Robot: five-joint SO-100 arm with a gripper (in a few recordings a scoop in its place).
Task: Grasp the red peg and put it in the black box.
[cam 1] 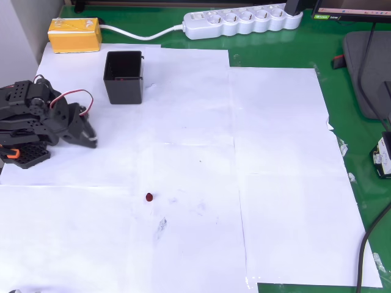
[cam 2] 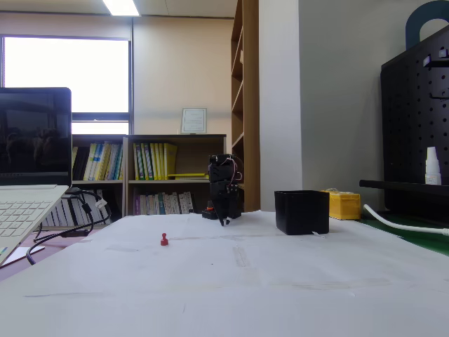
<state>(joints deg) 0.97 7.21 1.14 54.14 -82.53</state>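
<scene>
The red peg (cam 1: 149,197) stands alone on the white paper, a tiny dark-red piece; in the fixed view the red peg (cam 2: 164,240) is left of centre. The black box (cam 1: 124,77) sits open-topped near the paper's upper left, and in the fixed view the black box (cam 2: 302,212) is right of the arm. My black arm is folded at the left edge, its gripper (cam 1: 90,135) pointing down-right with the jaws together and nothing in them. The gripper (cam 2: 223,219) hangs low over the paper, well away from both peg and box.
A yellow block (cam 1: 74,35) lies behind the box at the upper left. A white power strip (cam 1: 243,21) with its cable runs along the top edge. Green mat borders the paper on the right. A laptop (cam 2: 24,210) sits at the left of the fixed view.
</scene>
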